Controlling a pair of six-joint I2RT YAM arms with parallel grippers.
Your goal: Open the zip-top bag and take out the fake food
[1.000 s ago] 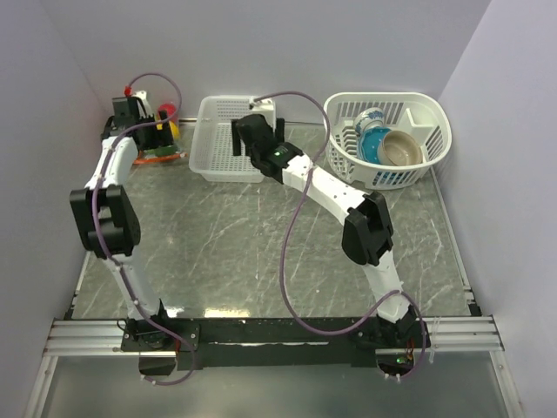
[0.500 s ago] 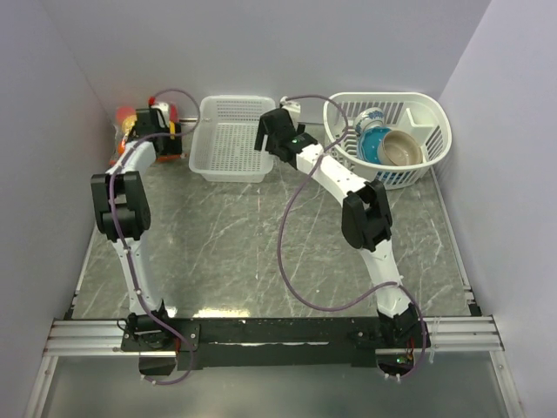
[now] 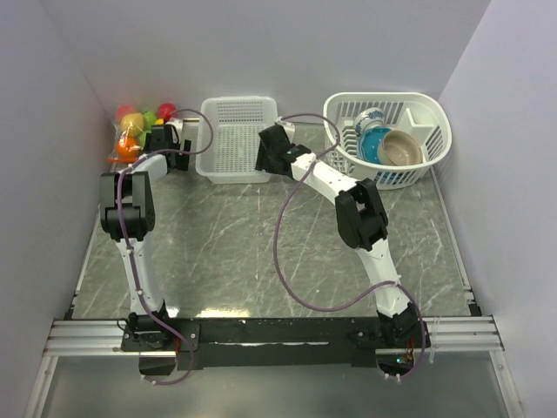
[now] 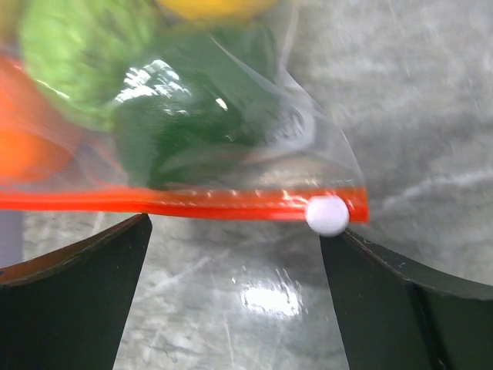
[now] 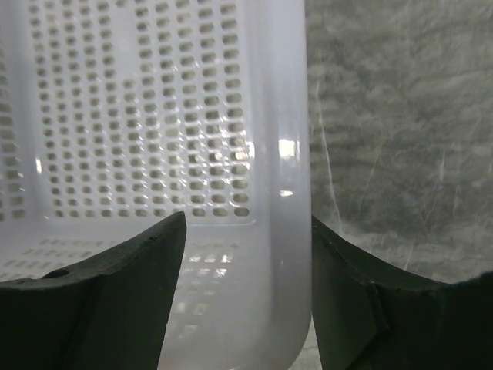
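The zip-top bag (image 3: 132,132) lies in the far left corner with the fake food (image 3: 139,117) inside: green, yellow, orange and red fruits. In the left wrist view its orange-red zip strip (image 4: 185,202) runs across the frame with a white slider (image 4: 327,215) at its right end, and green fruits (image 4: 185,135) show behind the plastic. My left gripper (image 3: 162,139) is open just right of the bag; in its own view the left gripper (image 4: 235,262) is just short of the strip, holding nothing. My right gripper (image 3: 268,153) is open astride the white slotted basket's right wall (image 5: 289,193).
The white slotted basket (image 3: 233,139) stands between the two grippers at the back. A white oval dish basket (image 3: 435,144) with blue and tan dishes sits at the back right. Grey walls close in at the left, the back and the right.
My left gripper has come off the top of the bag and now sits low at its right side, uncovering the fruits. My right gripper has moved from over the slotted basket to its right wall.
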